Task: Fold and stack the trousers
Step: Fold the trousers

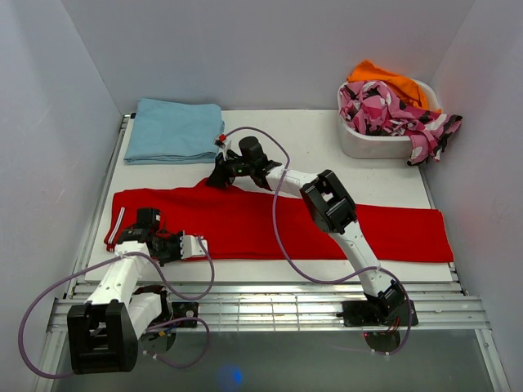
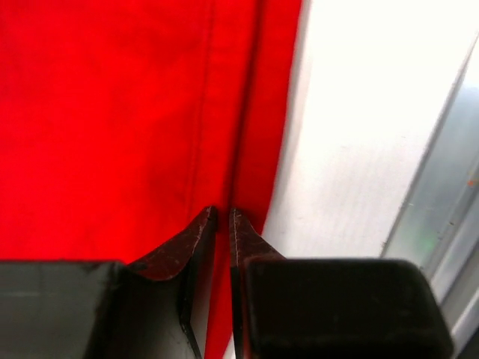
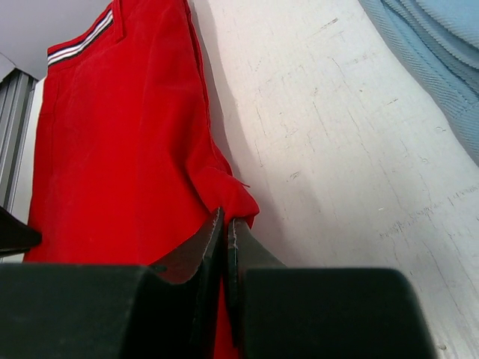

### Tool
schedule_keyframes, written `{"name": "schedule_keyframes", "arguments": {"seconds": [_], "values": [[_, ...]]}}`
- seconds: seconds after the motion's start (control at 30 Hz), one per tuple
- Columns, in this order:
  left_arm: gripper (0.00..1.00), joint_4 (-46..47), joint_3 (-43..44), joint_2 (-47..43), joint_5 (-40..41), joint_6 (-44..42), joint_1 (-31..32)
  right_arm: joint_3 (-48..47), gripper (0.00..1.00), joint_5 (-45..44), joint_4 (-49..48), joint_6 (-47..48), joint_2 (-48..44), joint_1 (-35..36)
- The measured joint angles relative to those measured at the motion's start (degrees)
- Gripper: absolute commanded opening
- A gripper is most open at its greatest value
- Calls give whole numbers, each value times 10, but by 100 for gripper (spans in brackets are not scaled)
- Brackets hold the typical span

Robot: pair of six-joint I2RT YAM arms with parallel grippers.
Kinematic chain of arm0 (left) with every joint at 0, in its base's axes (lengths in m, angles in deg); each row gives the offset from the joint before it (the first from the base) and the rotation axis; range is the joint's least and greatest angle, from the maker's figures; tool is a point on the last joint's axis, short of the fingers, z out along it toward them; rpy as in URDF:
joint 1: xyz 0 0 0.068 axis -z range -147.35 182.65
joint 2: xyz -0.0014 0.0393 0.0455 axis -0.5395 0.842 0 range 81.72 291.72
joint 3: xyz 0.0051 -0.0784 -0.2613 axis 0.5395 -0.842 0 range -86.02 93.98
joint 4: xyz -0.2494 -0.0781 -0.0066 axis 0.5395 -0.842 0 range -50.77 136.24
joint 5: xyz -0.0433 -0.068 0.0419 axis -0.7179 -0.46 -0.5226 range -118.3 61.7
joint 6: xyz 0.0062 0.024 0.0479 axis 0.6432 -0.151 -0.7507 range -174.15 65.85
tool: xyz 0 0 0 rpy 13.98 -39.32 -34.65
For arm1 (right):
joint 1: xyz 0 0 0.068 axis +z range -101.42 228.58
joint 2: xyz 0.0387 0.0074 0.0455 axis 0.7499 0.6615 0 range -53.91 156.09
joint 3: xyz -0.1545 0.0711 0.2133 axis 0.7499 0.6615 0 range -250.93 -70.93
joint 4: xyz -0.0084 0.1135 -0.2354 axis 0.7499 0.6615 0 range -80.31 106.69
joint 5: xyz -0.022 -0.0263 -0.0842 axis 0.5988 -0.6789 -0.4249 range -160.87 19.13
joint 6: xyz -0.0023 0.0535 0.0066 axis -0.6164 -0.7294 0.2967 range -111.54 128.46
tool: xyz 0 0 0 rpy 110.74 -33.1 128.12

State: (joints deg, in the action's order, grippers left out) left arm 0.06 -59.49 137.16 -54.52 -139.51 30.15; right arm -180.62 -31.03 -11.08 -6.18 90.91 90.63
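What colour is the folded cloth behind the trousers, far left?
Light blue; the folded cloth shows best from the top external view.

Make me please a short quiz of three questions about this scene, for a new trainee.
1. True or false: the trousers are already folded in half.
2. The right gripper pinches the trousers at: A) their far edge, B) their near edge, C) their right-hand end.
3. What lies folded at the far left corner of the table?

Key:
1. False; they lie spread at full length.
2. A.
3. The light blue garment.
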Motion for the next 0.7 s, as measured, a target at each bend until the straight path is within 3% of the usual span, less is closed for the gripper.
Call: {"name": "schedule_keyframes", "arguments": {"seconds": [0.13,0.37,0.6,0.67,0.7], "values": [[0,-38,13,8,1,-19,0,0,8,-9,0,0,0,0],[0,-131,82,108,1,-34,0,0,8,-24,1,0,2,-1],[0,-172,88,103,4,-40,0,0,8,-30,0,1,7,-5],[10,-163,88,92,5,-32,0,0,8,-30,0,0,7,-6],[21,-155,88,85,5,-26,0,0,8,-30,0,0,7,-6]]}}
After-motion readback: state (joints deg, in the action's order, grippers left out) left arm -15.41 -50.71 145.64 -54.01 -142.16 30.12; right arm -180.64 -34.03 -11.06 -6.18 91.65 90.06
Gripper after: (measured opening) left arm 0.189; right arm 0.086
